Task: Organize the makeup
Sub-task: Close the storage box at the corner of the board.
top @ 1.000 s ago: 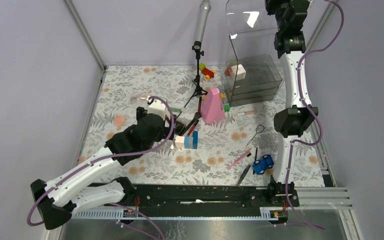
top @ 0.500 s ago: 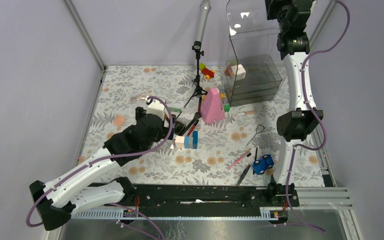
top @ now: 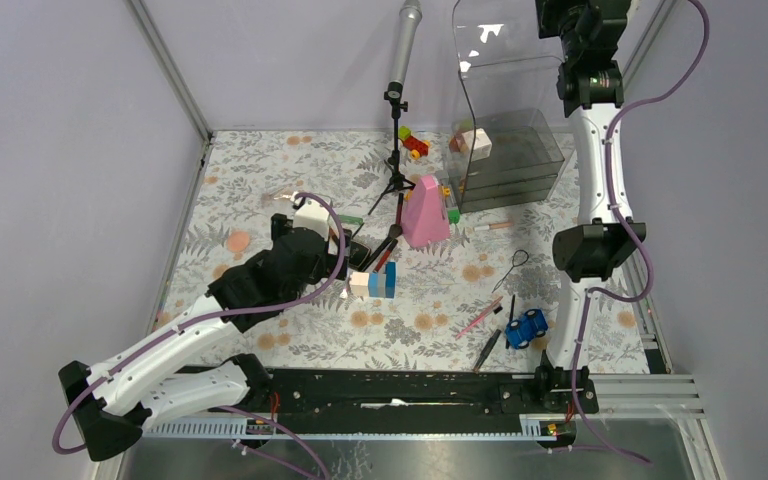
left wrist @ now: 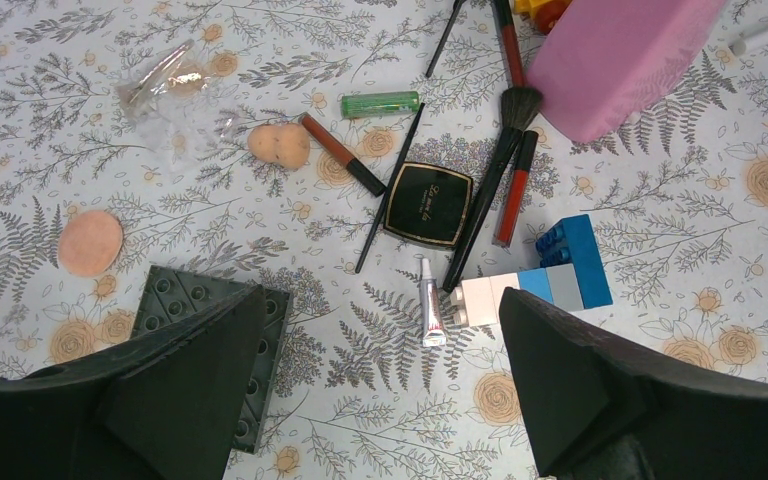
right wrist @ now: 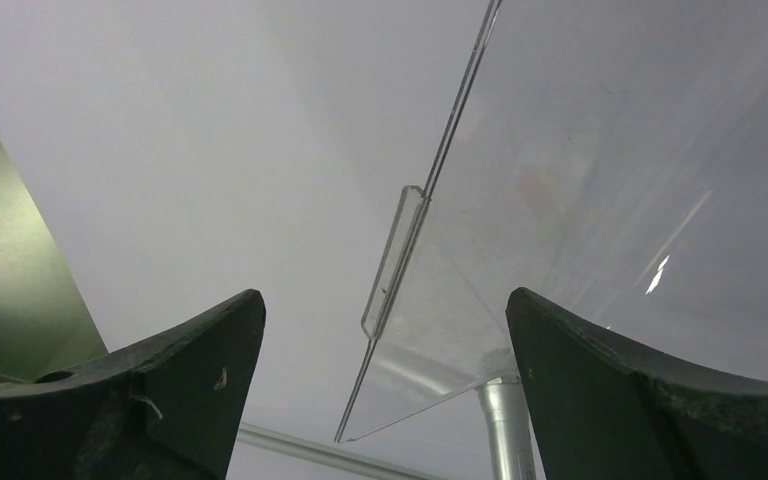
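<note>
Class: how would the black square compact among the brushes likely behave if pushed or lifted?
The black square compact lies flat, so it should slide rather than roll. Its smooth-looking lid may be slippery to grip. A brush seems to lie against its right edge, so a push would likely shift that too.

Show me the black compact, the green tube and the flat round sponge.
black compact [left wrist: 428, 204], left wrist view, lid centre.
green tube [left wrist: 380, 103], left wrist view, mid body.
flat round sponge [left wrist: 90, 242], left wrist view, face centre.
</note>
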Action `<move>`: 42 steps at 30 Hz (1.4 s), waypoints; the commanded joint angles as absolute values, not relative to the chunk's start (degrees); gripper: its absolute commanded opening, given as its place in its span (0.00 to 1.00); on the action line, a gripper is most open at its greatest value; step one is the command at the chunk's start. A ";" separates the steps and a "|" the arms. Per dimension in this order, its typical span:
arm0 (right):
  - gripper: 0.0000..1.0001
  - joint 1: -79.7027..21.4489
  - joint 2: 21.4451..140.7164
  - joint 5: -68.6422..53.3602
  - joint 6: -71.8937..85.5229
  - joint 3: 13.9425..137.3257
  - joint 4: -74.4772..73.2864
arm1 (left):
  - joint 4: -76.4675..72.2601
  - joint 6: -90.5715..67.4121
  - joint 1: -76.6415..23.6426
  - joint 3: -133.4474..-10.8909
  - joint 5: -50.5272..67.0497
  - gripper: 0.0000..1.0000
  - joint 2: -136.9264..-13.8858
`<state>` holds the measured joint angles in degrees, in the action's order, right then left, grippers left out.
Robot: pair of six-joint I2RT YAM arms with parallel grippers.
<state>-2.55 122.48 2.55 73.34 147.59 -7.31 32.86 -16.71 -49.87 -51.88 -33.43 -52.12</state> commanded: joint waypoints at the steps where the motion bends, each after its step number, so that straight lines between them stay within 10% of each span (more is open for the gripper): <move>1: 0.98 -2.17 124.97 4.27 74.07 152.12 -5.85 | 30.32 -16.26 -49.65 -51.62 -33.32 0.99 -51.68; 17: 0.99 -1.88 130.42 3.74 80.04 154.55 -3.41 | 30.33 -16.26 -49.54 -51.59 -33.60 0.99 -51.59; 28: 0.40 -1.85 127.46 3.75 77.71 151.79 -3.44 | 30.32 -16.26 -49.39 -51.59 -33.40 0.99 -51.68; 42: 0.16 -1.84 119.71 1.69 72.33 142.97 -4.01 | 30.32 -16.26 -49.28 -51.59 -33.21 0.99 -51.77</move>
